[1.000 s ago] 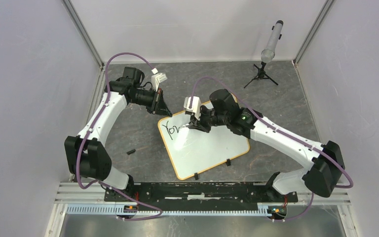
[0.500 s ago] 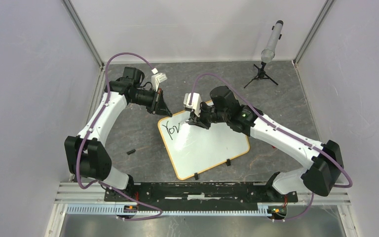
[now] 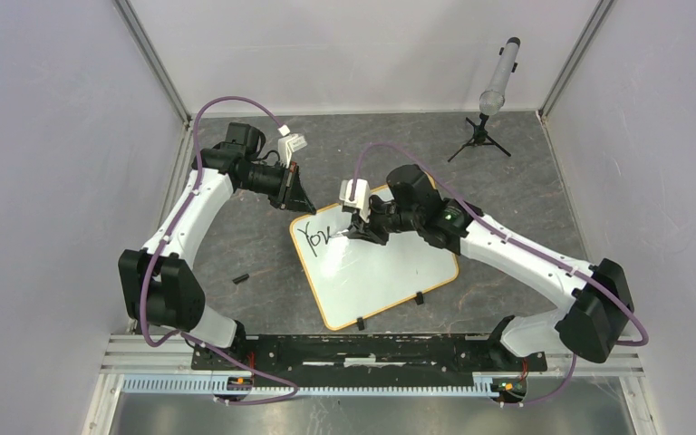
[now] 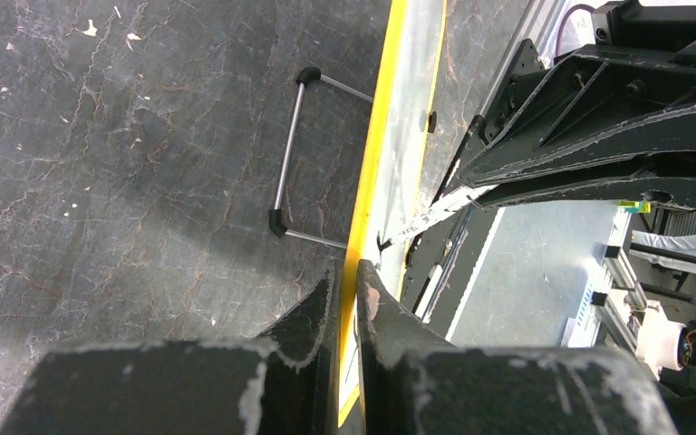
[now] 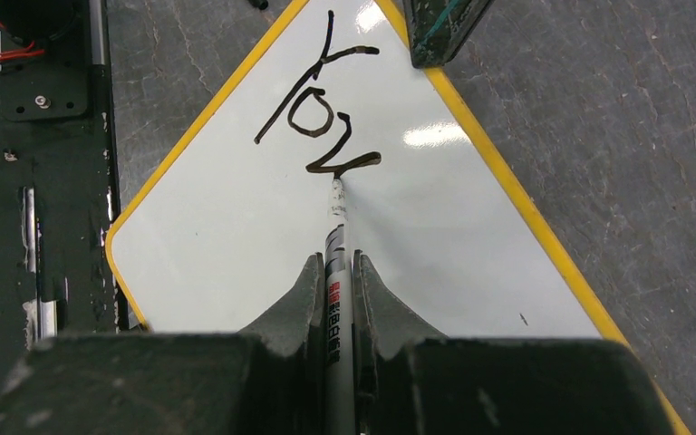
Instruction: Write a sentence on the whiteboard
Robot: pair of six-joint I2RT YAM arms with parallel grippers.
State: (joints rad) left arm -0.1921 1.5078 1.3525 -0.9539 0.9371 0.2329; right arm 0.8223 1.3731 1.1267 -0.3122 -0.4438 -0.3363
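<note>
The whiteboard [image 3: 381, 272] stands tilted mid-table, white with a yellow-orange frame; it also shows in the right wrist view [image 5: 263, 227]. The sentence [image 3: 313, 237] is a black scrawl reading about "You" near the board's far left corner, seen larger in the right wrist view [image 5: 322, 109]. My right gripper [image 5: 335, 263] is shut on a grey marker [image 5: 334, 245] whose tip touches the board at the last stroke's end. My left gripper [image 4: 346, 276] is shut on the board's yellow frame edge [image 4: 376, 145] at that far corner [image 3: 297, 207].
A small black cap [image 3: 240, 277] lies on the grey stone table left of the board. A microphone on a small black tripod [image 3: 488, 118] stands at the back right. Two black clip feet [image 3: 390, 308] sit on the board's near edge. A wire stand [image 4: 288, 163] shows beside the board.
The right gripper has shifted the marker slightly right along the board, lengthening the last stroke. The left arm has not moved.
</note>
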